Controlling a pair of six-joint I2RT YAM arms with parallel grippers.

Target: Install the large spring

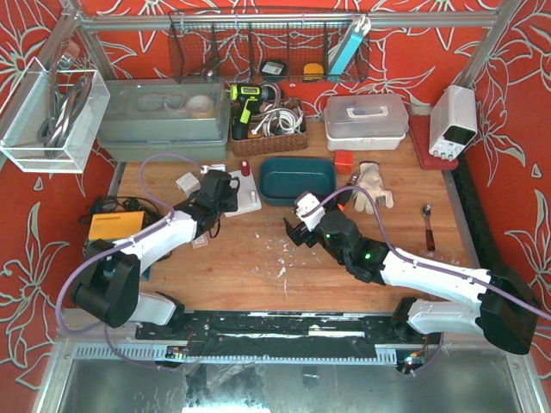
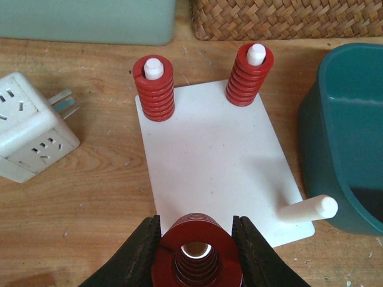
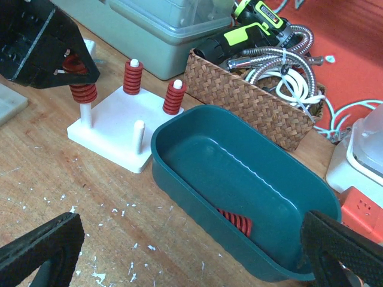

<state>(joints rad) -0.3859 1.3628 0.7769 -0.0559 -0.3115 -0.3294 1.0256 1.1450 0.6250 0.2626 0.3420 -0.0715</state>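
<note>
My left gripper [image 2: 195,230] is shut on a large dark-red spring [image 2: 196,251]. The spring sits around the top of a white peg, whose tip shows through its bore. In the right wrist view the spring [image 3: 81,91] is held high on that peg [image 3: 88,115], above the white base plate [image 2: 209,155]. Two red springs [image 2: 154,89] [image 2: 250,75] sit on the far pegs. One peg [image 2: 308,209] is bare. My right gripper [image 3: 191,239] is open and empty, near the teal bin [image 3: 179,179], which holds one more red spring [image 3: 235,220].
A white power cube [image 2: 30,137] lies left of the plate. A wicker basket [image 3: 251,101] with a drill and cables stands behind the bin. A work glove [image 1: 373,185] and a spoon [image 1: 428,225] lie to the right. White flecks are scattered over the table.
</note>
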